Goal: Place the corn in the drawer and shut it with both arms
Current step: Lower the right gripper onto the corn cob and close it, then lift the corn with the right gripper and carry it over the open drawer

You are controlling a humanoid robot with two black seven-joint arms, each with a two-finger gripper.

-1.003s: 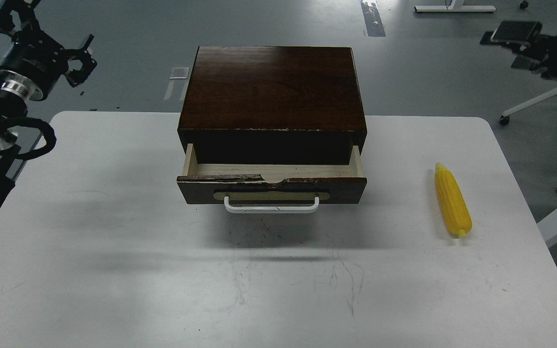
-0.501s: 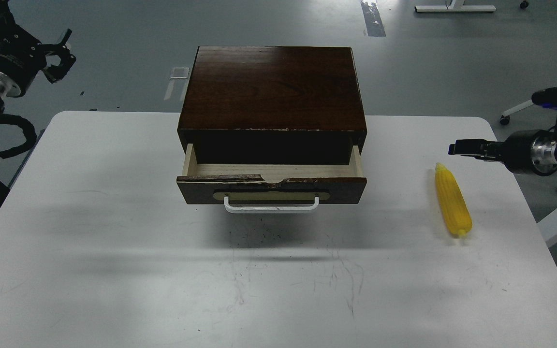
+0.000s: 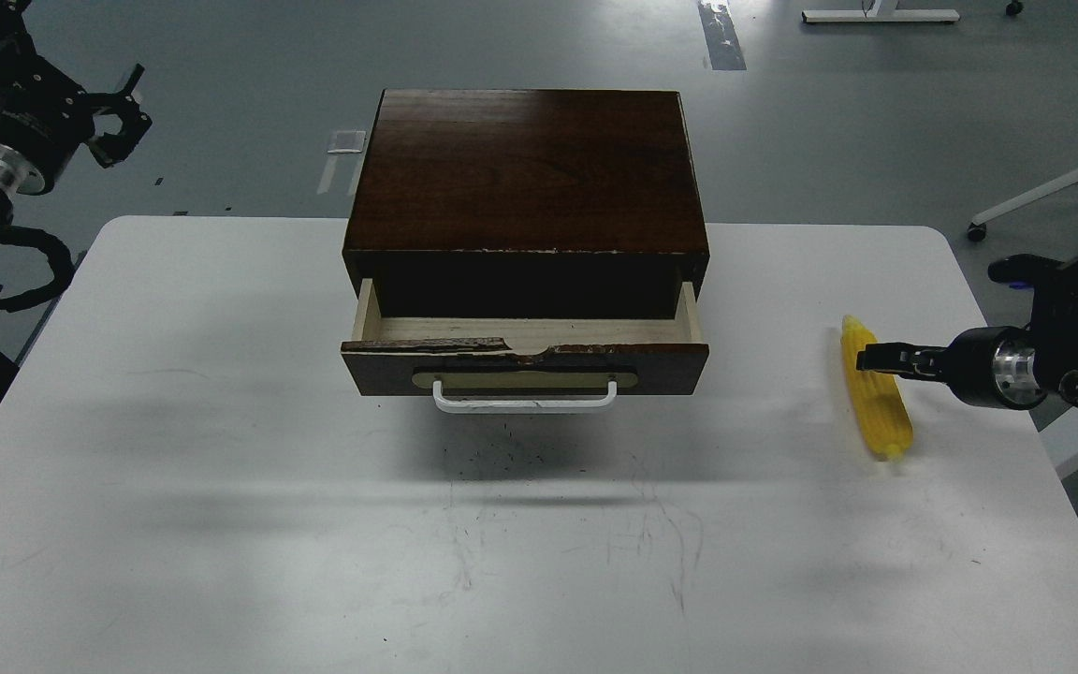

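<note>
Drawer [image 3: 525, 360] open, right gripper [image 3: 876, 358] over corn [image 3: 876, 412] (fingers indistinct)

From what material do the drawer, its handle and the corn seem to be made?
The drawer looks like wood: dark glossy brown front, pale unfinished boards inside, chipped top edge. Its handle is a white bar, probably painted metal or plastic. The corn seems moulded plastic: uniform bright yellow, ribbed kernels.

Right tool [image 3: 876, 358] has dropped over the corn [image 3: 879, 417]; left arm barely shifted.
</note>
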